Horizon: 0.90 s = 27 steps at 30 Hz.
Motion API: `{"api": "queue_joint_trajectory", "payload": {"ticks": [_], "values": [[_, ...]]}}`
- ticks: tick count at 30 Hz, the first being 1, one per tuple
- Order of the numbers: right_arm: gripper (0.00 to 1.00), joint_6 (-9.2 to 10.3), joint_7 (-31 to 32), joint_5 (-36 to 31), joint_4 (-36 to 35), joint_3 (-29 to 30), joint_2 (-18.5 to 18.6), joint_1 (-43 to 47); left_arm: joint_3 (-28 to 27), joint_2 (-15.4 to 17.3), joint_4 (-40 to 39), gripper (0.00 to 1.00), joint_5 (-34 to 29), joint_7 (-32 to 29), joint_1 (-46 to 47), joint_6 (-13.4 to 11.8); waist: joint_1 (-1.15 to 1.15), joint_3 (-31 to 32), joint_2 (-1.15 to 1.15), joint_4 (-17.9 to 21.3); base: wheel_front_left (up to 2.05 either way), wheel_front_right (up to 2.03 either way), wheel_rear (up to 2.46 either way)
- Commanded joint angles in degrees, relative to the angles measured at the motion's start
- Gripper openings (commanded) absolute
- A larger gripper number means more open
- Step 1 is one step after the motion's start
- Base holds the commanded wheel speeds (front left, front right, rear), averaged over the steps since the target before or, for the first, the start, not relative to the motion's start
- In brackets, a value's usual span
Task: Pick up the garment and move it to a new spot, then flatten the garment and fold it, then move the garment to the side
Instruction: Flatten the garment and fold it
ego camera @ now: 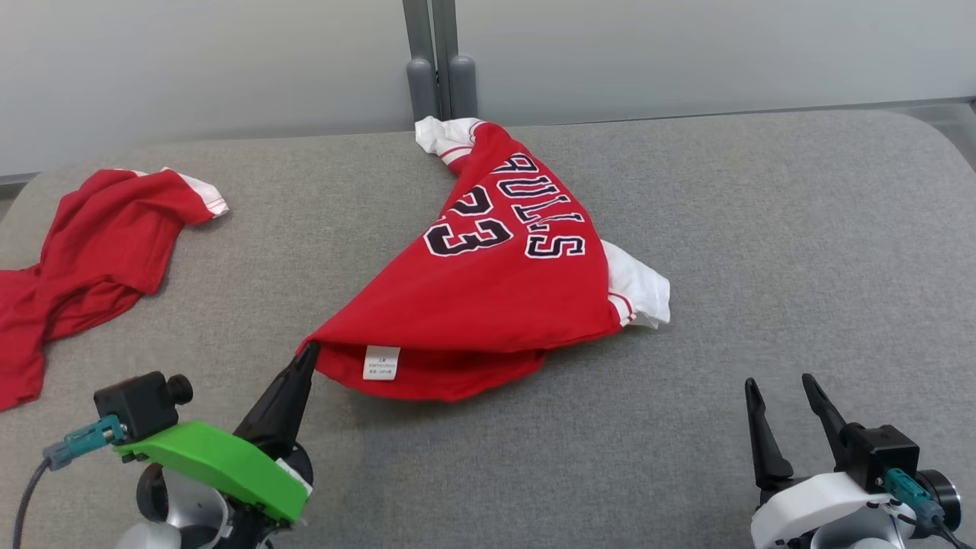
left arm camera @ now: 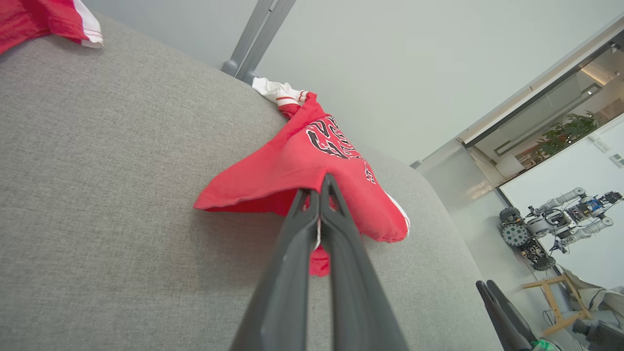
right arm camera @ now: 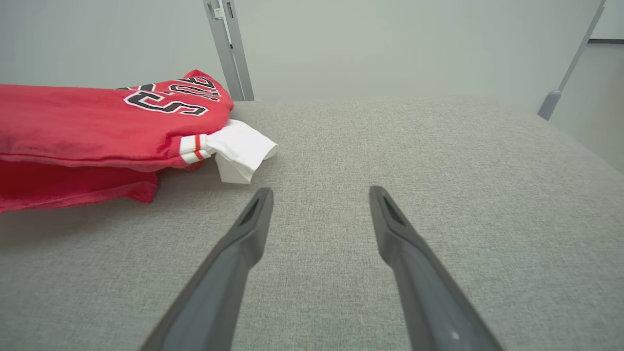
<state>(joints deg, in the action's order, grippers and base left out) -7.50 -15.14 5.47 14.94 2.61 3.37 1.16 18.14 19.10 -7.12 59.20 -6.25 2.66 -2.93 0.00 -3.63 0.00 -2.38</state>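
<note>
The red basketball jersey point(ego camera: 488, 305) with black-and-white "BULLS 23" lettering and white sleeves lies crumpled in a rough triangle at the centre of the head view, on the grey fabric-covered table point(ego camera: 762, 252). One white sleeve point(ego camera: 640, 293) pokes out at its right edge, another at the top near the two grey upright posts point(ego camera: 438, 84). A small white care label point(ego camera: 381, 362) shows on the inner hem along the jersey's lower edge.

The left gripper point(ego camera: 309, 351), at the lower left of the frame, has its dark fingers pressed together on the jersey's lower-left hem corner; in the left wrist view the tips point(left arm camera: 324, 183) pinch red cloth between them.

The right gripper point(ego camera: 778, 385), at the lower right, holds nothing, its fingers spread wide over bare grey fabric, well apart from the jersey.

A second red garment with white trim point(ego camera: 91, 252) lies bunched at the left edge of the frame.
</note>
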Motion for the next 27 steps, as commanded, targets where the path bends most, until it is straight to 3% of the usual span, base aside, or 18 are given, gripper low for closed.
{"api": "queue_joint_trajectory", "payload": {"ticks": [1,8,12,17,27], "values": [[1.00,0.02,0.0,-0.3,0.3,-0.5,0.4,-0.1,-0.1,2.0,0.2,0.00,0.4,-1.7,0.7,0.8,0.00,0.8,0.00,-0.2,0.00,0.00,0.00],[1.00,0.02,0.0,0.1,-0.1,-0.1,0.4,1.1,1.0,7.6,-8.8,0.00,11.5,-11.0,-6.8,7.7,0.00,0.6,0.00,1.1,0.00,0.00,0.00],[1.00,0.02,0.0,0.0,-0.3,0.3,0.4,1.6,2.6,9.7,-12.4,0.00,17.1,-14.3,-11.2,9.5,0.00,-1.0,0.00,0.8,0.00,0.00,0.00],[1.00,0.02,0.0,-0.3,-0.8,-0.2,0.8,-0.5,4.1,6.1,-6.9,0.00,22.4,-14.9,-8.7,10.2,0.00,-3.8,0.00,0.2,0.00,0.00,0.00],[1.00,0.02,0.0,-0.6,-0.7,-1.2,1.9,-3.0,2.2,-2.9,22.8,0.00,18.1,-5.9,4.0,9.1,0.00,-6.6,0.00,0.7,0.00,0.00,0.00]]}}
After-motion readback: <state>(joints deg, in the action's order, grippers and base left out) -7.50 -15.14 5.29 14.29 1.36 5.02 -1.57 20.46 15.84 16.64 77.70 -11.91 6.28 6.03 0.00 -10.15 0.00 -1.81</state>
